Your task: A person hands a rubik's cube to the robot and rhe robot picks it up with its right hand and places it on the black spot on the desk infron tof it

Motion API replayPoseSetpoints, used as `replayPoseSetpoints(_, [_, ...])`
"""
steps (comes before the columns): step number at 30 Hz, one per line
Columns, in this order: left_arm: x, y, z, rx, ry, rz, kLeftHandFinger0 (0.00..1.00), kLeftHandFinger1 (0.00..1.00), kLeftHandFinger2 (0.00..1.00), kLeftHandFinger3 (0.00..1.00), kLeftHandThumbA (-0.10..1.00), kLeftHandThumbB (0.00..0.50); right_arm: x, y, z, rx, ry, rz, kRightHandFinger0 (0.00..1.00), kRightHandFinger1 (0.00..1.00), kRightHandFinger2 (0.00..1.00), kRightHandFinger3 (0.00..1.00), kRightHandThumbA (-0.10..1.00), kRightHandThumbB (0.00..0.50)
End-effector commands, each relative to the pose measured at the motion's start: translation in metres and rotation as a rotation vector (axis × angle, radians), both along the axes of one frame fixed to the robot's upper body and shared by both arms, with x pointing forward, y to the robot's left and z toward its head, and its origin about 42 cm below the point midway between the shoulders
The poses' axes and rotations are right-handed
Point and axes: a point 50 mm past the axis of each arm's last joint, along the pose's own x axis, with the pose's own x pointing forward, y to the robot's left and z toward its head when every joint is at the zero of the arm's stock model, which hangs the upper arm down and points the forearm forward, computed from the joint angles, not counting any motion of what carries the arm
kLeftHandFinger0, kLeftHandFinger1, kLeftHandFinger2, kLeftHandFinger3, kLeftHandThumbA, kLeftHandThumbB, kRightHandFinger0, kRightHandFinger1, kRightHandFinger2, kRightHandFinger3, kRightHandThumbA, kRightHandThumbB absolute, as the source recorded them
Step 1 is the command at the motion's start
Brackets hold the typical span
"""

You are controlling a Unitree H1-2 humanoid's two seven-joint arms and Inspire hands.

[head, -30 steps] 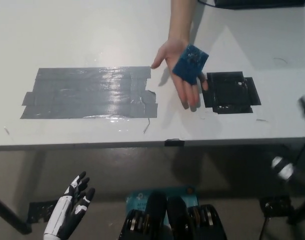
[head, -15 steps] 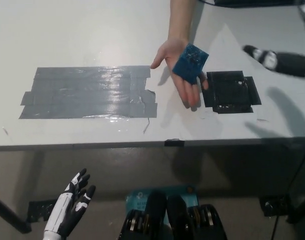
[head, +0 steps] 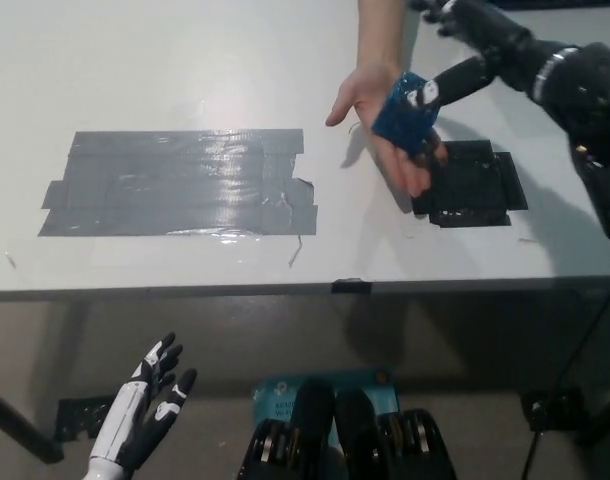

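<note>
Blue plastic rubik's cube (head: 403, 112) lay on person's upturned palm (head: 385, 120), above white tabletop (head: 185, 60), beside black taped square (head: 472, 185); black right hand (head: 475, 50), fingers spread, touched cube; should enclose opposite faces before lifting; white left hand (head: 145, 410) hung low, fingers apart.

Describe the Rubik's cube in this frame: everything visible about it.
The Rubik's cube shows mostly blue faces, seemingly plastic; its grid lines are blurred. It lies tilted on the open palm of a person's hand held above the table, just left of the black spot. The robot's right hand has a finger touching its upper right edge.
</note>
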Motion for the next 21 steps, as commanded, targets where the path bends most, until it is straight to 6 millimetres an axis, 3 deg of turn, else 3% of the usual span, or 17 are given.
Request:
replayPoseSetpoints(1, [0.002,-0.001,0.011,0.019,-0.063,-0.039,1.0,1.0,1.0,1.0,0.8,0.11,0.011,0.015,0.023,-0.059,0.027,0.015,1.0,1.0,1.0,1.0,0.93,0.446])
replayPoseSetpoints(3, [0.002,-0.001,0.012,0.018,-0.056,-0.039,1.0,1.0,1.0,1.0,0.8,0.127,0.015,0.018,0.016,-0.073,0.054,0.001,1.0,1.0,1.0,1.0,0.91,0.405])
replayPoseSetpoints(9, [0.003,-0.001,0.014,0.016,-0.048,-0.039,1.0,1.0,1.0,1.0,0.77,0.139,0.018,0.021,-0.002,-0.134,0.071,-0.011,1.0,1.0,1.0,1.0,0.93,0.373])
replayPoseSetpoints(13, [0.003,-0.001,0.015,0.035,-0.048,-0.039,1.0,1.0,1.0,1.0,0.77,0.143,0.018,0.019,-0.006,-0.18,0.069,-0.039,1.0,1.0,1.0,1.0,0.95,0.416])
replayPoseSetpoints(14, [0.003,-0.001,0.016,0.036,-0.05,-0.041,1.0,1.0,1.0,1.0,0.77,0.144,0.019,0.018,-0.007,-0.235,0.052,-0.058,1.0,1.0,1.0,1.0,1.0,0.455])
replayPoseSetpoints(17, [0.003,-0.001,0.015,0.031,-0.051,-0.04,1.0,1.0,1.0,1.0,0.77,0.15,0.02,0.016,-0.008,-0.344,0.027,-0.084,1.0,1.0,1.0,1.0,1.0,0.455])
replayPoseSetpoints(20, [0.004,0.0,0.016,0.039,-0.052,-0.041,1.0,1.0,1.0,1.0,0.76,0.146,0.021,0.015,-0.005,-0.379,-0.009,-0.095,1.0,1.0,1.0,1.0,0.98,0.417])
replayPoseSetpoints(21, [0.004,0.0,0.016,0.04,-0.05,-0.042,1.0,1.0,1.0,1.0,0.76,0.148,0.021,0.015,-0.004,-0.354,-0.014,-0.113,1.0,1.0,1.0,1.0,0.88,0.41])
